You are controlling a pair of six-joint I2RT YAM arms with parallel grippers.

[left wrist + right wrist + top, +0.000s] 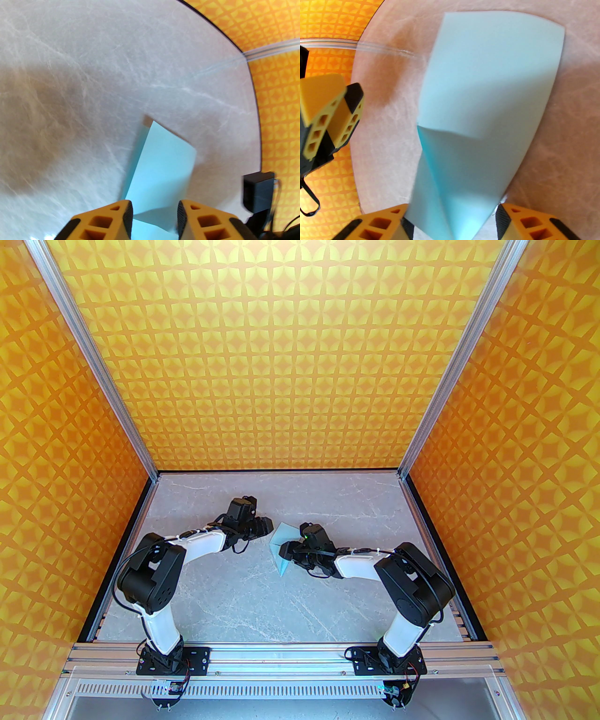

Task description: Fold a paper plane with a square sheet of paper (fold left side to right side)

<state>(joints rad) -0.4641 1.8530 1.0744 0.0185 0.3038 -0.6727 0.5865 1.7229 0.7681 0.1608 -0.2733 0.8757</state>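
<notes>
1. Progress: the square sheet of paper [282,537] is not a plane yet. The right wrist view shows the sheet [487,70] bent over itself, a pale flap ending in a stepped edge across a darker blue diagonal crease. No narrow dart shape and no flat centre crease are visible.
2. My read: the left-to-right fold is in hand, not pressed down. The flap bows up off the desk [225,596] and casts a shadow. Flattening this fold and all later nose and wing folds look left to do.
3. Paper location: mid-desk, between the two grippers, lying under and in front of the right one.
4. Left gripper [154,211]: arm reaches in from the left, elbow bent, pointing right toward the sheet [164,164]. Jaws stand apart with a clear gap. The paper's near edge shows through the gap, nothing pinched.
5. Right gripper [452,218]: arm reaches in from the right, wrist low over the paper. Jaws spread wide, straddling the sheet's near end. No pinch visible; whether the fingers [506,218] touch the paper edge, cannot tell.
6. Top view: left gripper [265,525] sits just beside the paper's left edge, right gripper [285,553] over its right part.
</notes>
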